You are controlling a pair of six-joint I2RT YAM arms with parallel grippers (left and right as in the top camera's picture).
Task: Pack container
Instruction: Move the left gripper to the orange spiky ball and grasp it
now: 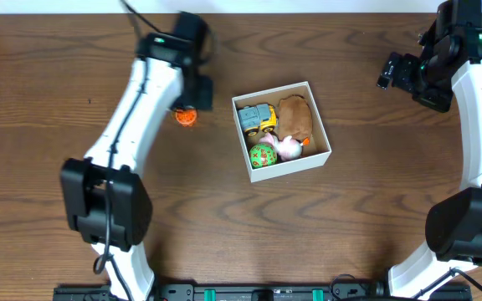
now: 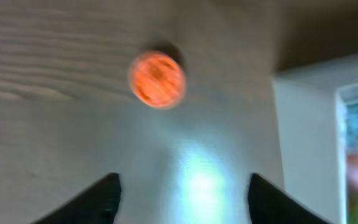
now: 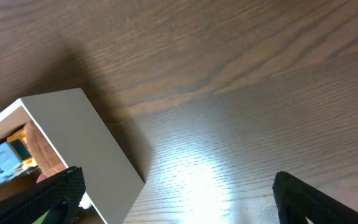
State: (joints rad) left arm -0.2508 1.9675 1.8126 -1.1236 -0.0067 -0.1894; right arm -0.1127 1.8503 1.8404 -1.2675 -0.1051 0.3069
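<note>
The container is a white-walled open box at the table's middle, holding a yellow and grey toy truck, a brown plush, a green ball and a pink toy. An orange ball lies on the wood left of the box. My left gripper hovers above it. In the left wrist view the ball lies ahead of the open, empty jaws. My right gripper is open and empty at the far right; its view shows the box's wall.
The box's white wall shows at the right edge of the left wrist view. The dark wooden table surrounds everything. The arm bases stand at the front edge.
</note>
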